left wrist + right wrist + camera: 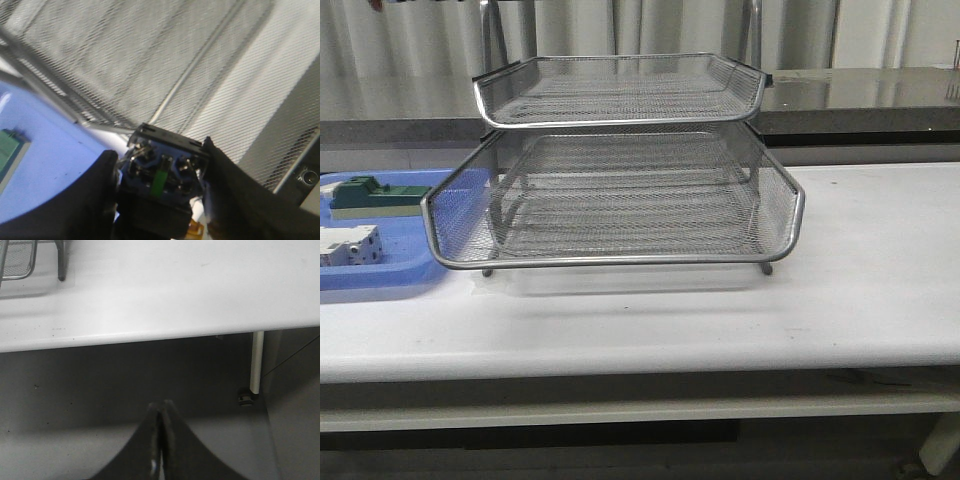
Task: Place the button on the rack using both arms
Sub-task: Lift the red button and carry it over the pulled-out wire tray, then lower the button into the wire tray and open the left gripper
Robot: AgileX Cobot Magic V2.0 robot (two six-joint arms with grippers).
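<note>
**White table with rack and blue tray**

A white table point(860, 290) is seen spanning the front view, its pale top smooth and faintly scuffed. The rack point(620, 200) is set on it near the middle, carried on thin legs, with its wire-mesh tiers stacked above. A blue tray point(380, 275) is laid flat on the tabletop just left of the rack, partly hidden behind the rack's lower tier. To the right of the rack, bare tabletop is shown.
</note>
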